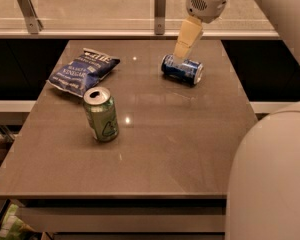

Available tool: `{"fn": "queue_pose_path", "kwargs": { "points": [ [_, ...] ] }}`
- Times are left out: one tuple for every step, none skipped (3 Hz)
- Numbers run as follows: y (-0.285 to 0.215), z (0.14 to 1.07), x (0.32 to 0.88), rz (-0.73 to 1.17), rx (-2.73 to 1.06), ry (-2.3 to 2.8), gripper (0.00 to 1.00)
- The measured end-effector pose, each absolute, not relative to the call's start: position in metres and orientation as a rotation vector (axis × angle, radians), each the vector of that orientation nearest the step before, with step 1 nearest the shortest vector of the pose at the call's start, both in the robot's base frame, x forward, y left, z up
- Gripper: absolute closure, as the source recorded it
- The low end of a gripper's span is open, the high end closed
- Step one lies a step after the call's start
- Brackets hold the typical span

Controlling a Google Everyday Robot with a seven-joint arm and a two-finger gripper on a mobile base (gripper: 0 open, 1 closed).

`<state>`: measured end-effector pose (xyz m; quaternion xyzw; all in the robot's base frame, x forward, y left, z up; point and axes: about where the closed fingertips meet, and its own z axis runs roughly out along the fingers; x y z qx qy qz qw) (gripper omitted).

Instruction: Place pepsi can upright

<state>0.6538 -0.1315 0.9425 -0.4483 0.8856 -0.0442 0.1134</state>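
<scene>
The pepsi can [183,69], dark blue with light markings and silver ends, lies on its side on the brown table [155,149], toward the back right. My gripper [184,49] hangs down from the top of the view with its cream fingertips [187,39] still several centimetres above the can's upper left end. It holds nothing that I can see.
A green can with a silver top [101,114] stands upright left of the table's middle. A blue chip bag [83,70] lies at the back left. A glass rail with metal posts [160,9] runs behind the table. My white arm [270,179] fills the right foreground.
</scene>
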Motion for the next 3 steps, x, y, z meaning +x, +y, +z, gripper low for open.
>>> {"fn": "queue_pose_path", "kwargs": {
  "points": [
    [-0.125, 0.927, 0.659, -0.108, -1.334, 2.614, 0.0],
    [-0.118, 0.915, 0.664, -0.093, -1.36, 2.621, 0.0],
    [-0.104, 0.888, 0.685, -0.073, -1.384, 2.63, 0.0]
  ]
}}
